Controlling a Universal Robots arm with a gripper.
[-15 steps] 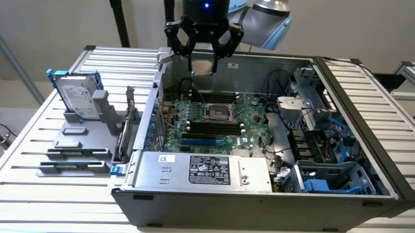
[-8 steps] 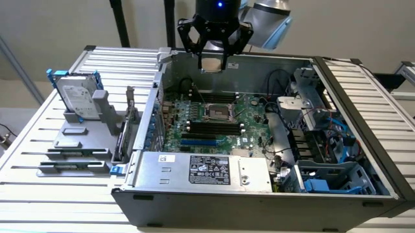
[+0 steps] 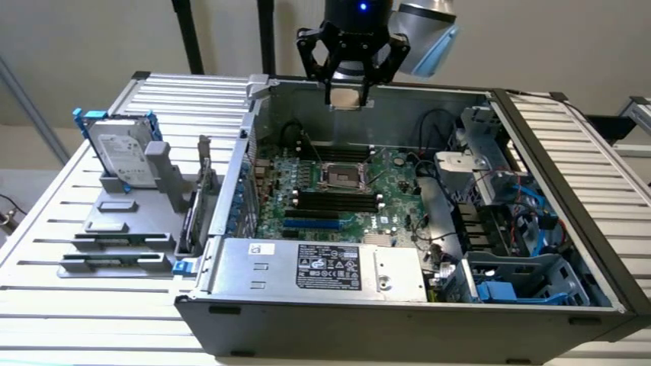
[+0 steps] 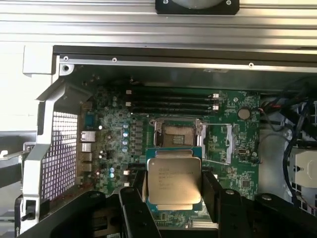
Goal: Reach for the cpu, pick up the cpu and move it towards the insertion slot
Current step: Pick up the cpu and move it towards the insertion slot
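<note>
While our black fingers (image 4: 210, 196) are pressing against opposite edges of the cpu (image 4: 174, 181), we are gripping that flat silver chip firmly in our gripper (image 3: 346, 97) and holding it up in the air above the motherboard in the open computer case (image 3: 407, 320). We are seeing the insertion slot (image 4: 177, 135) lying uncovered on the green motherboard (image 3: 392, 179) beneath, well apart from the chip, beside the black memory slots (image 3: 331, 200), while a hard drive (image 3: 122, 156) is standing on the table (image 3: 61, 229) at the exterior view's left.
</note>
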